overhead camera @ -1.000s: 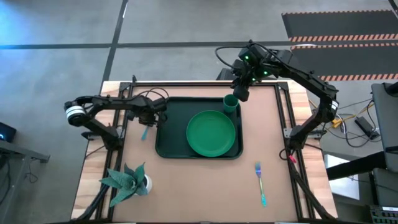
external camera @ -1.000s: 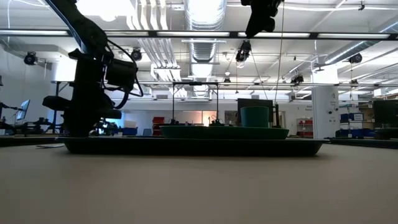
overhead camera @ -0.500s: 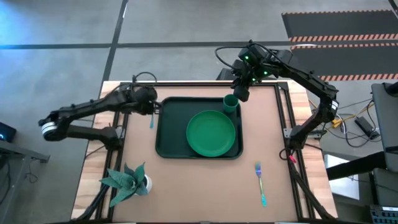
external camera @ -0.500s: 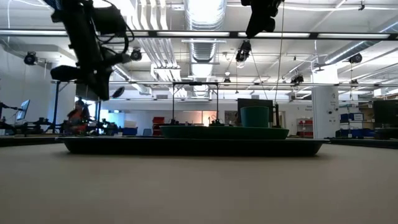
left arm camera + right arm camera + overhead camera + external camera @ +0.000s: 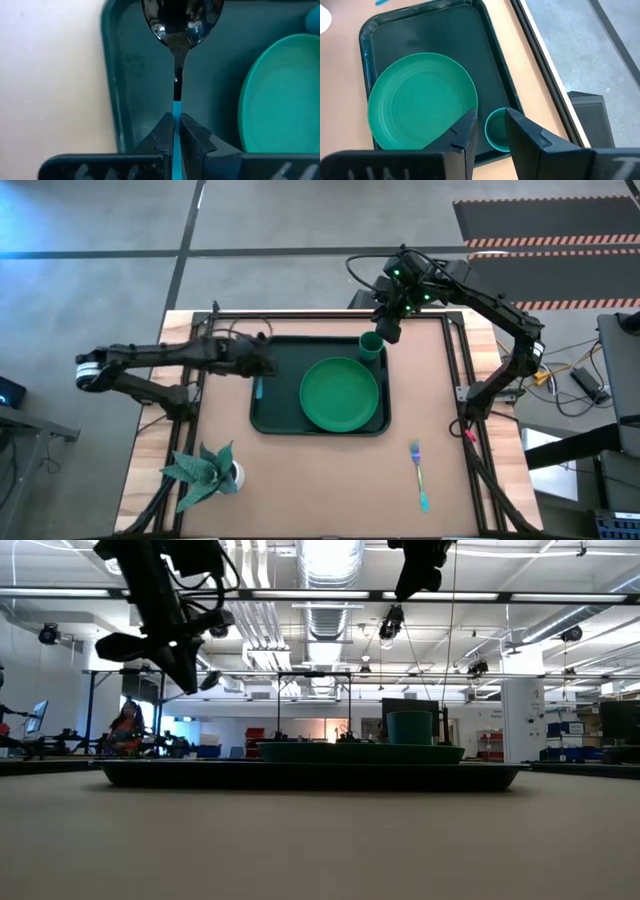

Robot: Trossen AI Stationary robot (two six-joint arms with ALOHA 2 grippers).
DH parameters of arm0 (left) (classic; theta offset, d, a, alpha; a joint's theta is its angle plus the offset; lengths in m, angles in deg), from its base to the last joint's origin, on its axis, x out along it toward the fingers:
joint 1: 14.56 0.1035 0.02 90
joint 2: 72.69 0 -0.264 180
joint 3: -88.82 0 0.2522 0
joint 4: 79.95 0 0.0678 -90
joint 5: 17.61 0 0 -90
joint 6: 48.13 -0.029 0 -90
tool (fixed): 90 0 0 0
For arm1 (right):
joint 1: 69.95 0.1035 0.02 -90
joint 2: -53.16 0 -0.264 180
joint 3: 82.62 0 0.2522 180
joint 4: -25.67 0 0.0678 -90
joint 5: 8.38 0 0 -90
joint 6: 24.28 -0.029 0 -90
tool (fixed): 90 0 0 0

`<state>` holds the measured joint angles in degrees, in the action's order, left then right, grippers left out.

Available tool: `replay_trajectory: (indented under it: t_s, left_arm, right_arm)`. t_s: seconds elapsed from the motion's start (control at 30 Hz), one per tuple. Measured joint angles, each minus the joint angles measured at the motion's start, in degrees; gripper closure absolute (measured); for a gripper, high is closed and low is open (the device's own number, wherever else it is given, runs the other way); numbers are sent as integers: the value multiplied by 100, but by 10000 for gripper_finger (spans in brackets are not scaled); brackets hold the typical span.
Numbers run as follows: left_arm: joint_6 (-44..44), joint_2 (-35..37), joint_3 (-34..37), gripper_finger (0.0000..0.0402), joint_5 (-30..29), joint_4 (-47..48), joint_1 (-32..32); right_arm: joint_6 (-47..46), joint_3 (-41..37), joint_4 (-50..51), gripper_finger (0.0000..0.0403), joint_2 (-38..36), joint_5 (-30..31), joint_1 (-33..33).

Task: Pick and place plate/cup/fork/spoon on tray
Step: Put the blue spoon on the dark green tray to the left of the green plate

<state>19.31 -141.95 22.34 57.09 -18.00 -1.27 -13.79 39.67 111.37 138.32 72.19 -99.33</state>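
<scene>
1. The left pincer (image 5: 174, 132) is clenched on the light blue handle of the spoon (image 5: 177, 30); the two fingers (image 5: 161, 135) press the handle from either side, and the silver bowl juts out ahead of them.
2. In the high view the left pincer (image 5: 258, 366) hangs over the left rim of the tray (image 5: 262, 415), with the spoon (image 5: 257, 387) showing as a short blue streak just inside that rim.
3. In the low view the left pincer (image 5: 190, 675) is lifted well above the tray (image 5: 310, 775), so the spoon is carried in the air, not resting on anything.
4. The plate (image 5: 340, 393) lies flat inside the tray, in its right half, well apart from the spoon.
5. The cup (image 5: 371, 347) stands upright in the tray's far right corner, just beside the plate's rim.
6. The right pincer (image 5: 490, 131) hovers above the cup (image 5: 498, 131) with its fingers parted and grasping nothing; the cup shows in the gap between them, lower down.
7. In the high view the right pincer (image 5: 388, 328) sits just beside the cup, over the tray's far edge.
8. The fork (image 5: 419, 473) lies on the bench (image 5: 440, 410) outside the tray, near its right front corner, well apart from both pincers.
9. A potted plant (image 5: 203, 472) stands on the bench's left front part.
</scene>
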Motion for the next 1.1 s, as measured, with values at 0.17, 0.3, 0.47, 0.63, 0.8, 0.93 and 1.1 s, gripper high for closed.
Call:
replay_trajectory:
  t_s: [0.17, 0.3, 0.47, 0.63, 0.8, 0.93, 1.1]
  left_arm:
    - [113, -822, -437, 401, 91, -66, -173]
    - [101, -1379, -686, 402, 202, -132, -256]
    - [194, -1888, -768, 402, 303, -122, -328]
    - [428, -2262, -746, 402, 498, -135, -380]
    - [607, -2511, -728, 401, 649, -263, -479]
    - [729, -2596, -722, 401, 681, -294, -513]
    - [863, -2593, -629, 401, 679, -273, -510]
  right_arm:
    - [25, 0, 0, 315, 0, -1, 0]
    - [66, 0, 4, 312, 0, 0, 0]
    - [80, 0, 40, 316, 0, -2, 0]
    - [109, 0, 136, 315, 0, -2, 0]
    - [158, 0, 133, 312, 0, -1, 0]
    - [223, 0, 138, 316, 0, -2, 0]
    - [239, 0, 143, 314, 0, -2, 2]
